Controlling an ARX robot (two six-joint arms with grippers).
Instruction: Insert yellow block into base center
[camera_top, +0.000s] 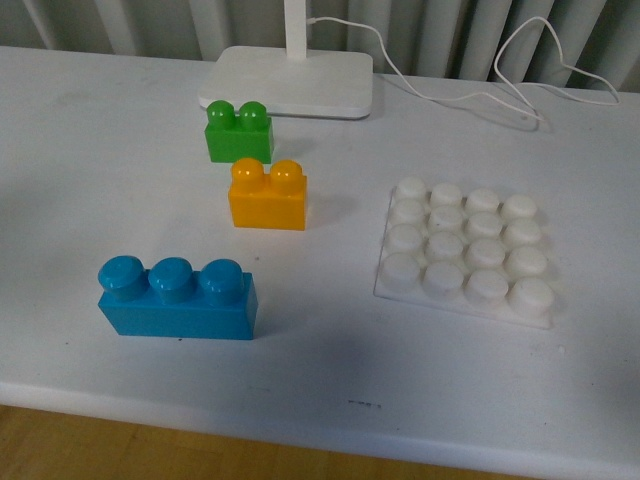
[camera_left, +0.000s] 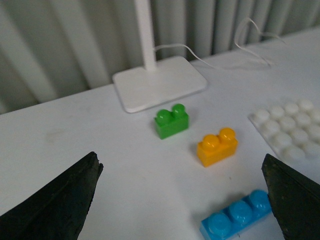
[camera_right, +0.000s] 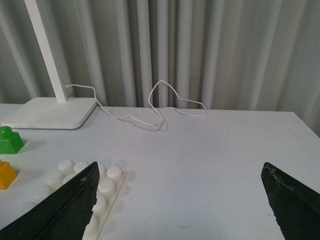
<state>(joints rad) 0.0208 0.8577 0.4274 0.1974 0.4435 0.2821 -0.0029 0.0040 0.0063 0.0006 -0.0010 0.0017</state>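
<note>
White tabletop (camera_top: 120, 130) held everything, and no step was done. Nearest lay a blue brick (camera_top: 177, 298). Beyond it the yellow block (camera_top: 267, 195) stood untouched, well apart from the bare base (camera_top: 465, 252) on its right. The left gripper (camera_left: 180, 162) and right gripper (camera_right: 180, 167) hung empty, fingers spread wide, so grasp, carry and press remained. Farther back, the lamp foot (camera_top: 290, 82) showed, its stem cut off.

three bricks and a studded base (camera_top: 466, 253) on a white table (camera_top: 90, 160)
the yellow block (camera_top: 267, 197) stands upright left of the base, apart from it; green brick (camera_top: 239, 133) just beyond, blue three-stud brick (camera_top: 177, 298) nearer and left, lamp foot (camera_top: 290, 82) far.
</note>
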